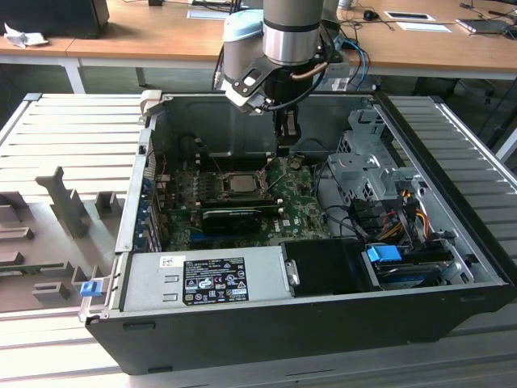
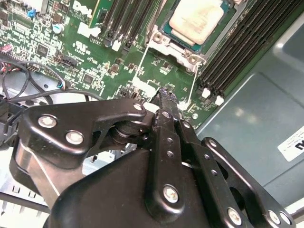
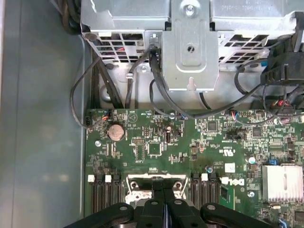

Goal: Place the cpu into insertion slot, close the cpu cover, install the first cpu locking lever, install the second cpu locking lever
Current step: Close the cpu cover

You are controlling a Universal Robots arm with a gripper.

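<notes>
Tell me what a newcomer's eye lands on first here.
The open computer case fills the exterior view's centre, with the arm reaching down into it. In the second wrist view, the black gripper, shut, hangs over the green motherboard near the pale cpu.

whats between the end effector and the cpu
second wrist view: green board, thin metal wires and the socket's metal frame edge, between end effector and cpu

Closed black hand (image 2: pixel 165 96) over green motherboard (image 2: pixel 102 71), near the pale cpu (image 2: pixel 197 20).

Above cpu (image 1: pixel 240 183) open; drive cage (image 1: pixel 367 158), cables (image 1: pixel 343 212) crowd beside.
</notes>
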